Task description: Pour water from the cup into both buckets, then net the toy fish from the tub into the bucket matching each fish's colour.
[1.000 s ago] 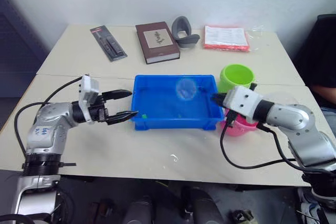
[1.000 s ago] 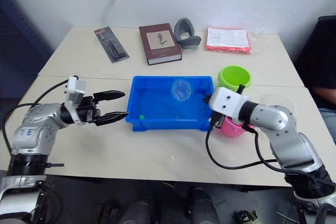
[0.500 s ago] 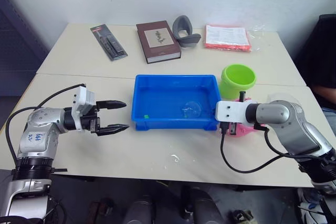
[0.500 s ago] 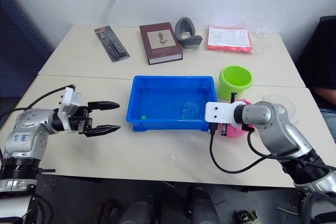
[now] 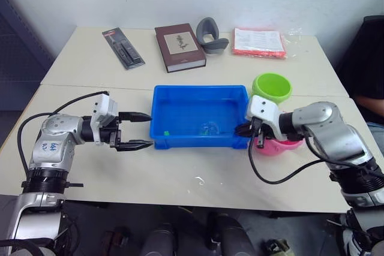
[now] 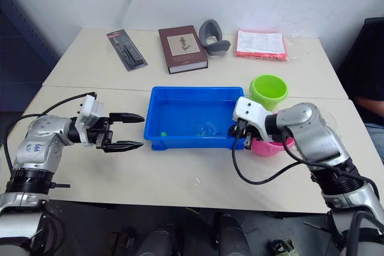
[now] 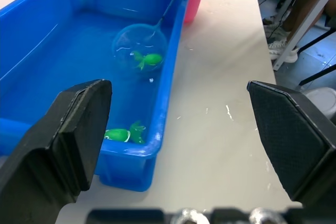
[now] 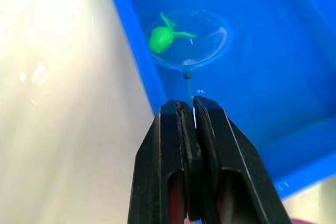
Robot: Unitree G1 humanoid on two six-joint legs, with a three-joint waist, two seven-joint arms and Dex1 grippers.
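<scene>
Tub, a shallow rectangular bright blue plastic tray, sits mid-table between both arms. Lime green bucket and pink bucket stand beside its right end. Left gripper hangs spread and empty. Right gripper pinches the small round blue-ringed net, dipped in the tub around a green toy fish; another green fish lies nearby.

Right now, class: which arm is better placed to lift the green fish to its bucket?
The right. Its gripper is shut on the net, which holds a green fish. The left gripper hangs open outside the tub.
</scene>
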